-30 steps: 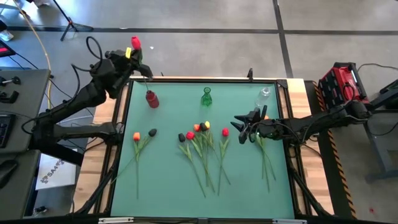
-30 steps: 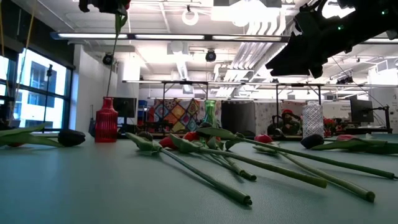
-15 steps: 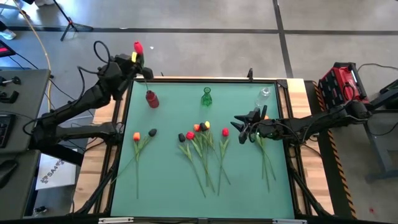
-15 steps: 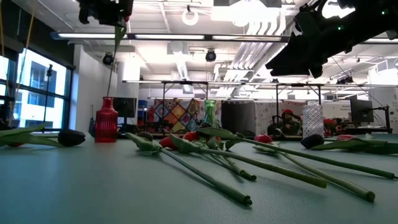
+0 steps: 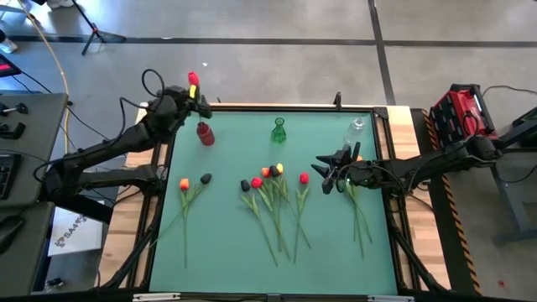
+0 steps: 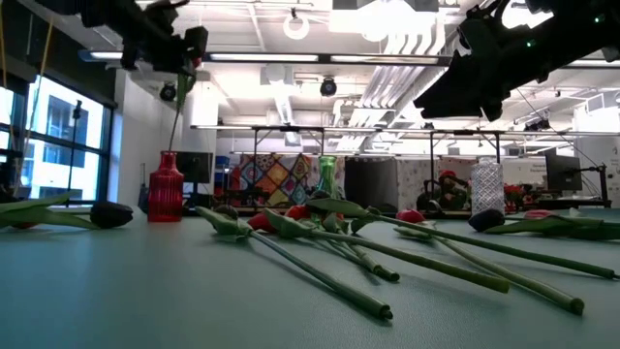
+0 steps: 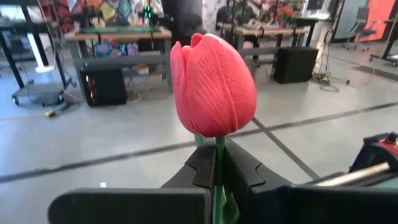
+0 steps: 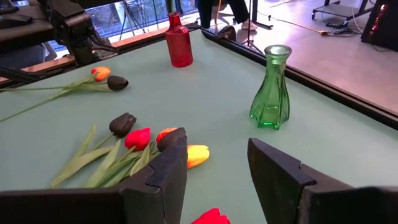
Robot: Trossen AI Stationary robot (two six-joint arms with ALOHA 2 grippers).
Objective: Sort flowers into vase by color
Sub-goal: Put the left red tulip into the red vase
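Left gripper (image 5: 191, 94) is clamped on a red tulip (image 7: 212, 87), holding it up right above the red vase (image 5: 205, 132). Right gripper (image 8: 214, 165) hangs with fingers apart, right of that vase, over loose flowers (image 5: 273, 195).

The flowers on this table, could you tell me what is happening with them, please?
The left hand is shut on a red tulip, holding it above the red vase at the table's far left. The right hand hovers open over loose tulips lying mid-table. The green vase and clear vase stand empty.
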